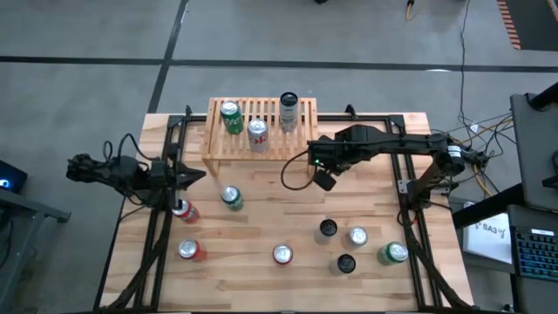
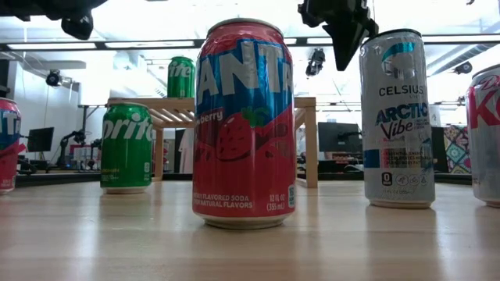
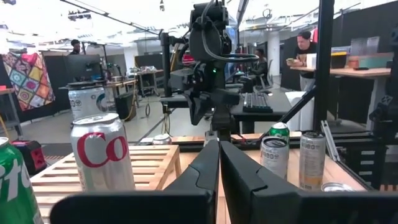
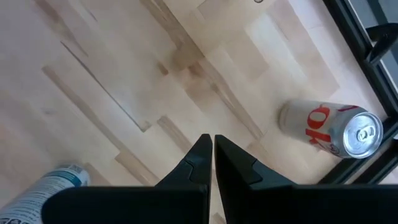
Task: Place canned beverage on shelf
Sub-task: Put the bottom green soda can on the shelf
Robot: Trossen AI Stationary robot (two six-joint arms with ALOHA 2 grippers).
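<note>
The shelf [image 1: 260, 129] stands at the table's far middle on its short legs. Three cans stand on its slatted top: a green one [image 1: 231, 117], a silver-and-red one [image 1: 258, 135] and a tall white one [image 1: 289, 111]. More cans stand upright on the tabletop, among them a red Fanta can [image 2: 244, 125], a green Sprite can [image 2: 125, 148] and a white Celsius can [image 2: 397, 117]. My right gripper [image 1: 324, 180] hangs shut, pointing steeply down over bare table just right of the shelf's near corner. My left gripper [image 1: 193, 177] is shut, held level at the table's left, left of the shelf.
Black frame rails [image 1: 410, 218] run along both sides of the table. Loose cans cluster near the front right [image 1: 357, 236] and front left [image 1: 191, 251]. A red-and-white can [image 4: 336, 127] stands beside a rail. Bare planks [image 1: 288, 209] lie between the shelf and the near cans.
</note>
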